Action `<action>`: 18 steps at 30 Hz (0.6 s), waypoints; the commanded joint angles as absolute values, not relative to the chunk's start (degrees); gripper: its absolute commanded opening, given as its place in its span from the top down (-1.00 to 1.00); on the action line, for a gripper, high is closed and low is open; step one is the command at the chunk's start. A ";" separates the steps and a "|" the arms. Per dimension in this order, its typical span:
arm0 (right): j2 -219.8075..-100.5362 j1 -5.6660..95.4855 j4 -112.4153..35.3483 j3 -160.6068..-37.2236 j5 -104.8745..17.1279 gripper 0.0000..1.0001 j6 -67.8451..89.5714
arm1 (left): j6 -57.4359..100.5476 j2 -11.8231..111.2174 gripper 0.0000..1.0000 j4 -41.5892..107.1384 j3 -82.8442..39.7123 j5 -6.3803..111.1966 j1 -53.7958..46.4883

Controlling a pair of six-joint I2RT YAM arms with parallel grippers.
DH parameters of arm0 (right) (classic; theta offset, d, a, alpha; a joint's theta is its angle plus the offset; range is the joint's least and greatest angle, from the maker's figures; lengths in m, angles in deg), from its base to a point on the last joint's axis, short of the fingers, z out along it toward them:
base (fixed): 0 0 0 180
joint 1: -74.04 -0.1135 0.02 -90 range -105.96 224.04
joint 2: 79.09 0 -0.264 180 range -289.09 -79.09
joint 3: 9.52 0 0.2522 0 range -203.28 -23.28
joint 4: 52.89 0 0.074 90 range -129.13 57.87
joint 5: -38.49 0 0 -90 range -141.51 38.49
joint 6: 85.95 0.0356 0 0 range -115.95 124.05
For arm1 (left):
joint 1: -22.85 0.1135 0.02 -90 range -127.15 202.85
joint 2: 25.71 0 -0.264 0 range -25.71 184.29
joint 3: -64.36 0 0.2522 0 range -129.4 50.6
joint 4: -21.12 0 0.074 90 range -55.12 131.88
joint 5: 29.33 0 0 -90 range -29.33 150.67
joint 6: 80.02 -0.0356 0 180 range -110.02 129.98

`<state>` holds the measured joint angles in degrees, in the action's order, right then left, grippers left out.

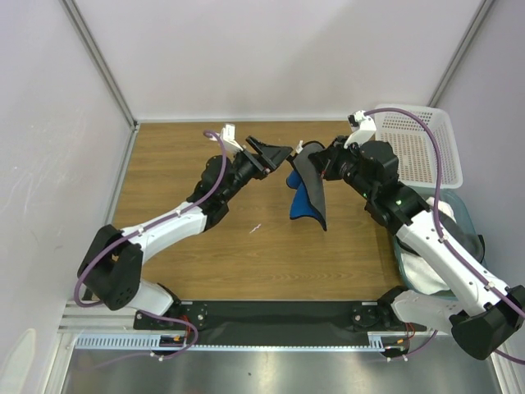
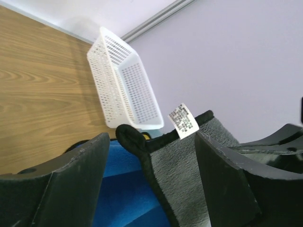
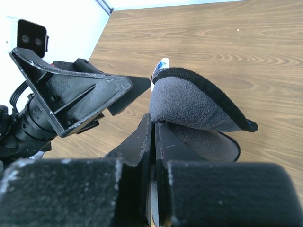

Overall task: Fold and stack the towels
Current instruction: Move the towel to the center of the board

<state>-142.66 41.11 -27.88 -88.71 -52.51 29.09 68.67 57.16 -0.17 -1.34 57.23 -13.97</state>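
Wood-grain table (image 1: pixel 189 246), pale walls (image 1: pixel 287 57). The right gripper (image 1: pixel 320 162) pinches the grey towel (image 1: pixel 310 187); the left gripper (image 1: pixel 283 153) gapes around its corner.

the towel (image 3: pixel 189 101) is fuzzy matt grey cloth, its blue face smoother. the table (image 1: pixel 246 254) is satin wood grain. the basket (image 2: pixel 118 71) is smooth perforated plastic. the fingers (image 2: pixel 222 184) are matt, scuffed black plastic.
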 commanded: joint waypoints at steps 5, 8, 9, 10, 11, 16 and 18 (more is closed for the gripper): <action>-142.28 40.73 -30.78 -88.85 -52.22 1.00 29.89 | 79.48 59.01 -0.47 -5.64 -1.16 57.15 -13.72; -142.72 40.64 -30.69 -88.85 -52.13 1.00 30.15 | 81.25 59.98 -0.43 -6.43 -1.60 56.19 -13.80; -142.81 40.64 -30.69 -88.85 -52.13 1.00 30.15 | 81.43 60.59 -0.43 -6.08 -2.21 56.10 -13.80; -142.81 40.64 -30.78 -88.85 -52.13 1.00 30.33 | 81.61 61.03 -0.43 -5.64 -2.39 55.93 -13.80; -142.81 40.64 -30.87 -88.85 -52.13 1.00 30.33 | 81.96 61.65 -0.43 -5.99 -2.48 55.84 -13.80; -142.64 40.64 -30.96 -88.94 -52.13 1.00 30.33 | 83.10 63.32 -0.43 -9.33 -2.22 54.17 -13.80; -142.64 40.55 -30.96 -88.94 -52.13 1.00 30.15 | 83.19 63.67 -0.34 -11.08 -2.13 53.90 -13.72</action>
<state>-142.84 41.07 -27.88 -88.71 -52.51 29.59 81.68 63.41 -5.09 -1.34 55.41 -13.97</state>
